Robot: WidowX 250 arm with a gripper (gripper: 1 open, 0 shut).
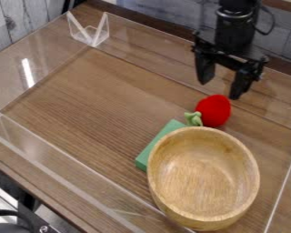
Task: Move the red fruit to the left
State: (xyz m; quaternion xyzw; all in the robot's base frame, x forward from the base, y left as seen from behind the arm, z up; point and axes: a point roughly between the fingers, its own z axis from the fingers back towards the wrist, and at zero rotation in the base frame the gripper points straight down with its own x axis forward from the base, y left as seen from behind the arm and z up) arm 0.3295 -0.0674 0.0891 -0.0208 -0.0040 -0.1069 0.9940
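The red fruit (214, 109) sits on the wooden table (99, 100), over on the right side and a bit far from the camera. It is a little toy strawberry with a pale green leafy bit on its left side. It touches the far corner of a thick green sponge (160, 146), and the sponge is partly tucked under a big wooden bowl (206, 177) that stands near the front. The fruit is just beside the bowl's far rim, but it is not in the bowl. The gripper (224, 80) hangs just above the fruit, a little farther back, and points straight down. Its two black fingers are spread wide apart and nothing is between them, so it holds nothing. I think the fingers are kept wide so they can fit around the round fruit when the arm goes down. The fruit has not been picked up yet, so the job is only at its start. Next the arm likely needs to go lower, line up over the fruit, and squeeze gently. The fruit is round, so it might roll or slip out. The left side of the table is bare wood, a good spot to set the fruit down. Clear plastic walls (33, 68) stand around the table edges.
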